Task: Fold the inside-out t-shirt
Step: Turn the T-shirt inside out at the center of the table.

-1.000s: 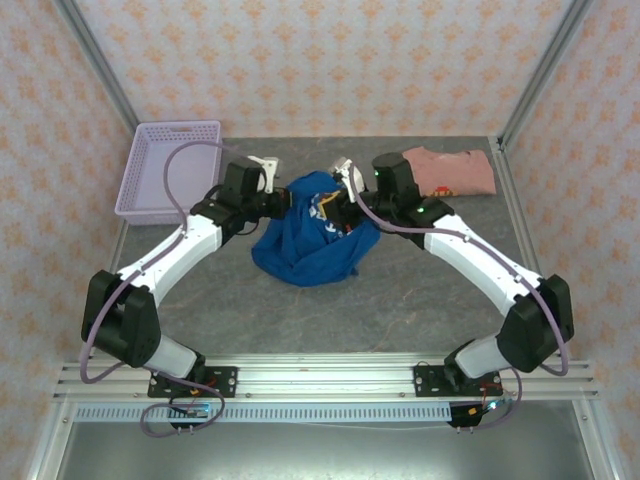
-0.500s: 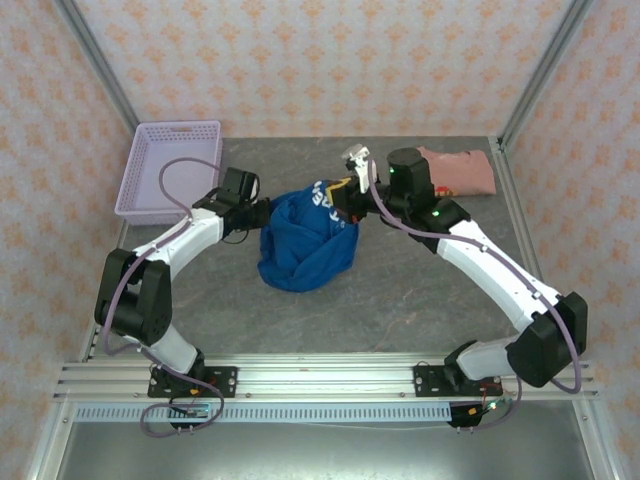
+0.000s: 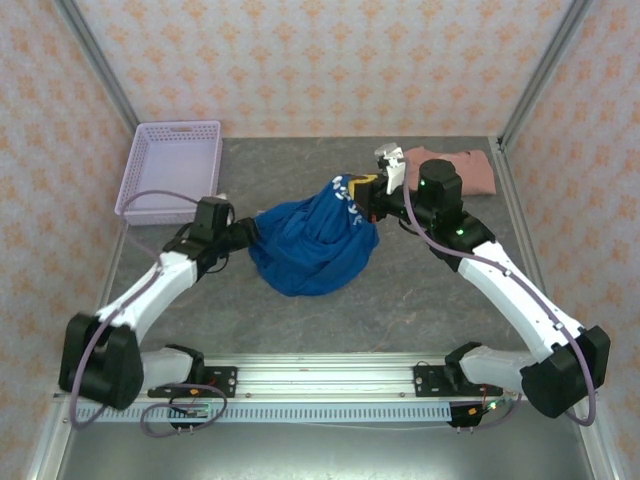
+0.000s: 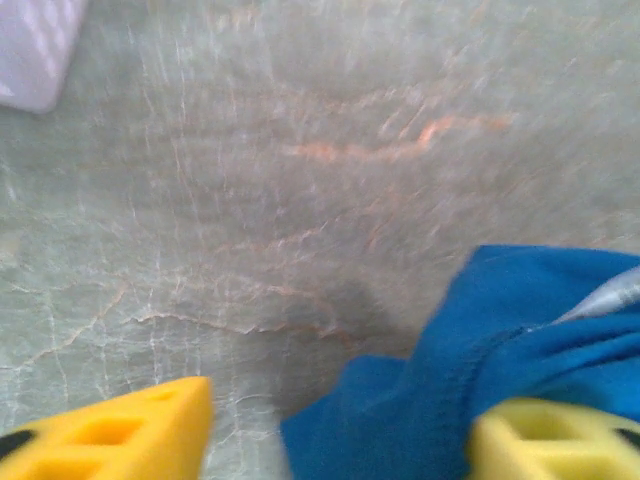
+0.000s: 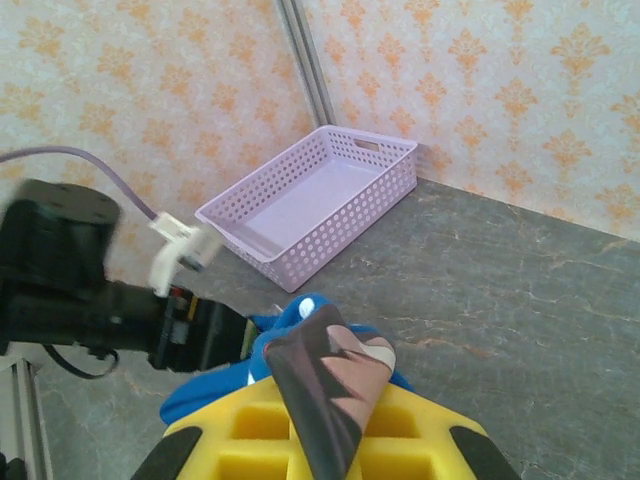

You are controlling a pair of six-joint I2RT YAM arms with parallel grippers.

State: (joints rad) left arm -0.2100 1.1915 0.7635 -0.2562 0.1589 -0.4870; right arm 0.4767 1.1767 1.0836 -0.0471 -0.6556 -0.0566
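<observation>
While the top view shows the inside-out t-shirt (image 3: 310, 245) bunched in a heap at the middle of the table (image 3: 400, 300), I read its long axis as running from lower left to upper right, straight between my two arms. The right gripper (image 3: 370, 197) is at the upper-right end, clamped on a raised fold by the printed patch. The left gripper (image 3: 243, 236) sits low at the heap's left edge. Both are at the cloth, so neither arm has the nearer claim. The basket (image 3: 170, 170) and the pink shirt (image 3: 455, 168) lie clear of the heap.

From the left wrist, the left gripper (image 4: 335, 440) is released, its yellow fingers (image 4: 110, 430) spread wide and holding nothing. The t-shirt's blue hem (image 4: 470, 350) lies toward the right of the gap, touching that side's finger, with bare table to the left. I judge any re-grasp must bias rightward.

From the right wrist, the right gripper (image 5: 325, 440) pinches a strip of the shirt standing up between its pads, with blue cloth (image 5: 200, 395) trailing toward the left arm.
</observation>
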